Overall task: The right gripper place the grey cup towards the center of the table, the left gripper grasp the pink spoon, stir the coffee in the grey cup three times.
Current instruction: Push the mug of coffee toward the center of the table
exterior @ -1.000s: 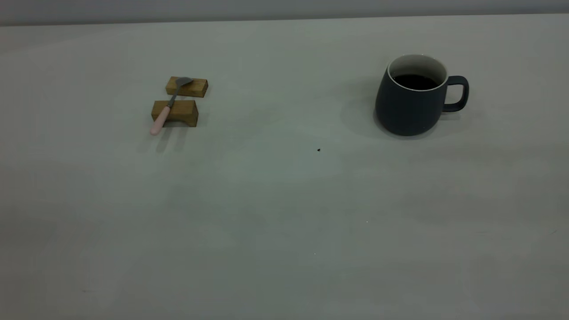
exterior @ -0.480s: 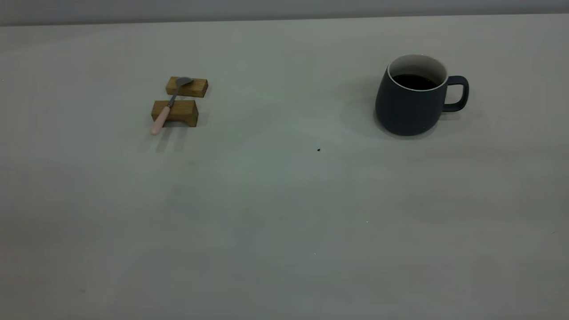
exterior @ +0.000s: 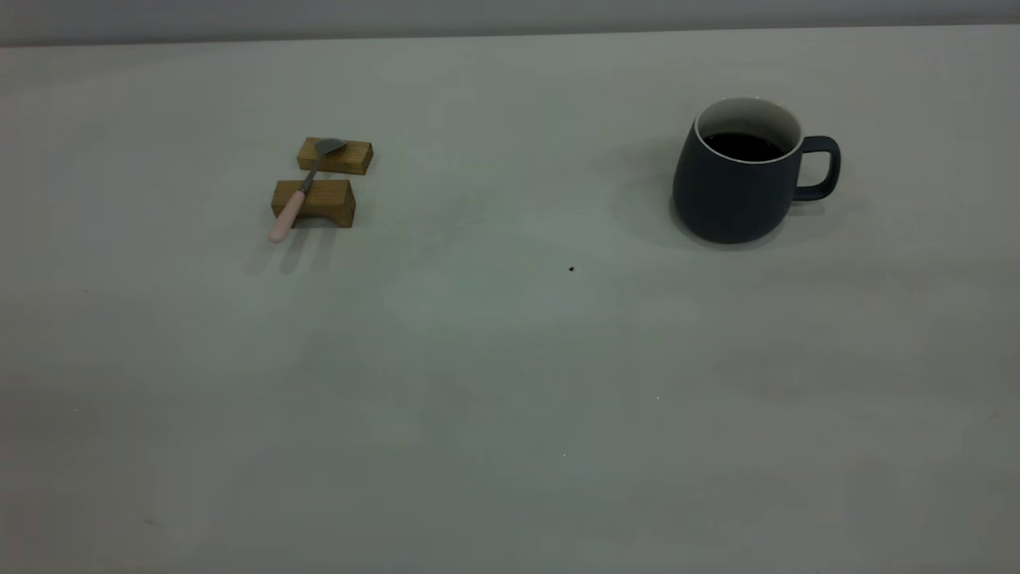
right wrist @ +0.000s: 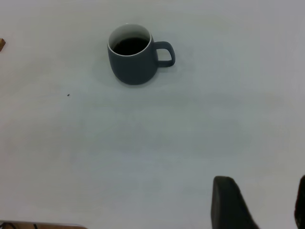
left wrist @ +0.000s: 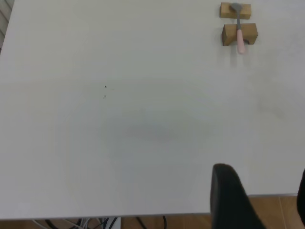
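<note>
A broad off-white matte worktop [exterior: 494, 383] fills nearly every view, evenly lit, with soft shadows. Along its far edge runs a plain grey wall [exterior: 510, 16]. Past the near edge, beside the left claw [left wrist: 259, 200], wood-toned floor [left wrist: 281, 210] shows, with dark cables [left wrist: 102, 223] hanging below the edge.

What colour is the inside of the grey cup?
White, above the dark coffee; the grey cup shows it best in the exterior view.

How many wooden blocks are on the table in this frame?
2. A flat brown wooden block lies farther back under the pink-handled metal spoon's bowl; an arched brown wooden block sits just nearer, under its neck. Both are on the table's left side; none appears hidden.
</note>
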